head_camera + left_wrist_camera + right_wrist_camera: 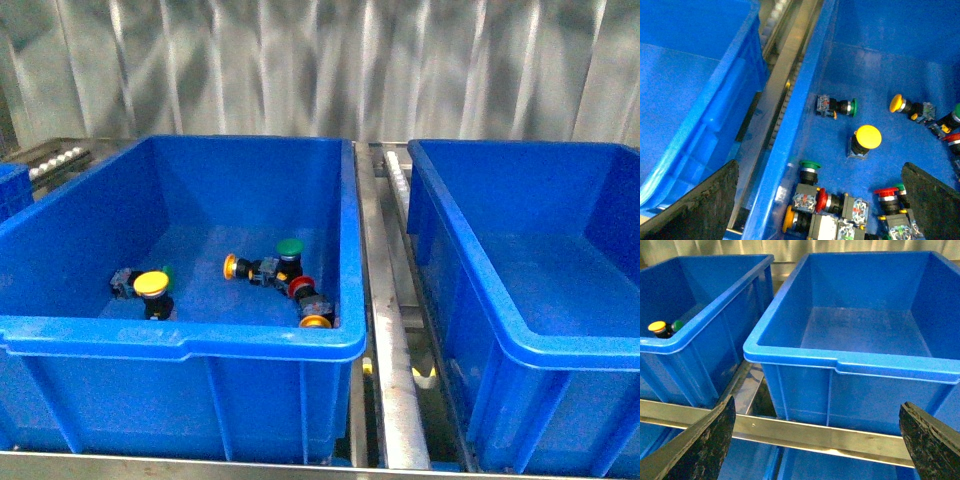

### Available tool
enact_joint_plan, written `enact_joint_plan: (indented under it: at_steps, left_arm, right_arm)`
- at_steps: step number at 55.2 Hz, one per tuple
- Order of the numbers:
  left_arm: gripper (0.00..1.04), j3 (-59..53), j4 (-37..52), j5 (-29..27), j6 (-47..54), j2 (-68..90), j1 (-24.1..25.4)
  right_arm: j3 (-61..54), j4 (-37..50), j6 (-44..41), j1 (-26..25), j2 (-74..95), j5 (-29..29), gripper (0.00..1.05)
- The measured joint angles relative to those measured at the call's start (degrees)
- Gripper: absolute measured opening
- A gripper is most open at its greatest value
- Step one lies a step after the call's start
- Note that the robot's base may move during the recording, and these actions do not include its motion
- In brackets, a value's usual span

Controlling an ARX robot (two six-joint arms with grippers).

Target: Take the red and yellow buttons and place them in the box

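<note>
Several buttons lie in the left blue bin (180,335): a yellow one (151,283), a yellow-orange one (230,266) and a red one (302,288). The box (540,190) on the right stands empty. Neither arm shows in the front view. My left gripper (820,210) hangs open above the buttons, over a red button (820,200) and a yellow one (788,219); another yellow cap (869,136) lies farther off. My right gripper (815,450) is open and empty, low in front of the box (840,362).
Green-capped buttons (289,247) (810,165) lie among the red and yellow ones. A metal roller rail (385,330) runs between the bins, and a metal bar (815,432) crosses in front of the box. Another blue bin (690,75) flanks the button bin (805,95).
</note>
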Motion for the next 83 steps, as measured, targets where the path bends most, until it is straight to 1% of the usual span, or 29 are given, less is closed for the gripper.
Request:
enact_joint_plan:
  at_steps: [9,15,20,27,40,52,68,83]
  left_arm:
    - [0.97,14.6,-8.5,-0.7,-0.2,13.9,-4.4]
    - [0.97,23.4,-14.8,-2.4,-1.3,21.7,-6.8]
    - [0.97,31.6,-21.5,-5.8,-2.2,28.9,-8.3]
    - [0.97,37.7,-24.9,-8.3,-3.6,34.6,-9.0]
    - [0.97,43.1,-27.5,-9.0,-5.8,39.5,-10.0]
    - [0.97,45.0,-28.3,-10.1,-6.5,43.0,-10.4]
    - [0.97,47.7,-28.7,-13.2,-6.5,46.7,-10.3]
    - [0.97,52.0,-29.4,-12.8,-6.4,50.8,-10.3]
  right_arm:
    - [0.0,0.0,0.0,0.0,0.0,0.0,0.98]
    - [0.0,0.0,0.0,0.0,0.0,0.0,0.98]
    - [0.0,0.0,0.0,0.0,0.0,0.0,0.98]
    - [0.0,0.0,0.0,0.0,0.0,0.0,0.98]
    - [0.0,0.0,0.0,0.0,0.0,0.0,0.98]
    - [0.0,0.0,0.0,0.0,0.0,0.0,0.98]
    - [0.0,0.0,0.0,0.0,0.0,0.0,0.98]
    - [0.0,0.0,0.0,0.0,0.0,0.0,0.98]
